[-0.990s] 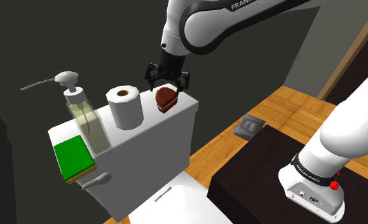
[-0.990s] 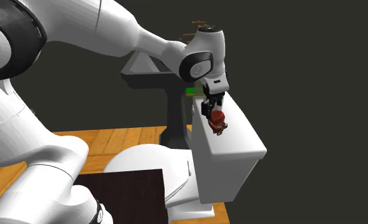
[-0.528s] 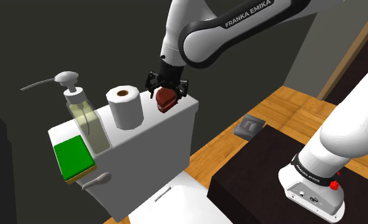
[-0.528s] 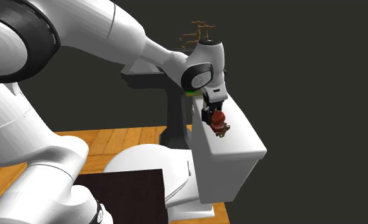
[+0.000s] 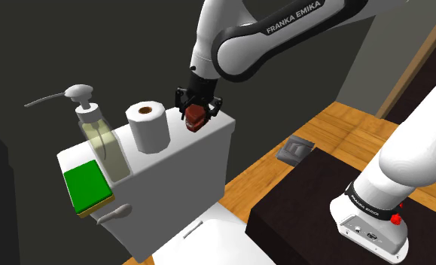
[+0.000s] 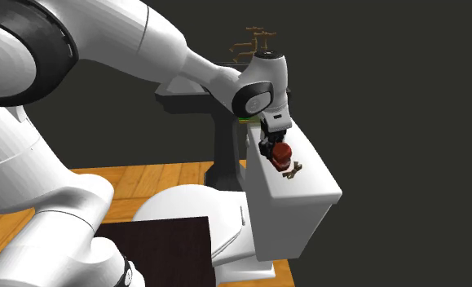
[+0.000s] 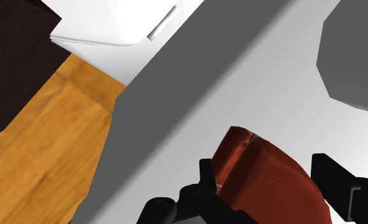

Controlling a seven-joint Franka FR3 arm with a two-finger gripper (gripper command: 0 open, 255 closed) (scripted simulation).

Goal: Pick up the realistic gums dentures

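Observation:
The dentures [image 5: 196,117] are a dark red gum-coloured lump on the white toilet tank lid [image 5: 202,147], near the lid's end away from the sponge. My black gripper [image 5: 196,112] comes straight down on them and is shut on them, one finger on each side. In the second exterior view the dentures [image 6: 281,155] sit in the gripper [image 6: 276,150] just above the lid [image 6: 309,184]. In the wrist view the red dentures [image 7: 260,186] are clasped between my two fingers [image 7: 206,178], with the gripper [image 7: 265,168] over the lid [image 7: 239,83].
On the lid stand a toilet paper roll [image 5: 149,126], a soap dispenser [image 5: 96,137] and a green sponge [image 5: 86,186]. A small brown bit [image 6: 291,170] lies on the lid beside the dentures. The dark stand [image 5: 306,205] and a wooden floor [image 5: 336,124] lie to the shoulder view's right.
The gripper came down around the dentures and its fingers went from open to shut on them. A small brown bit now shows on the lid beside them.

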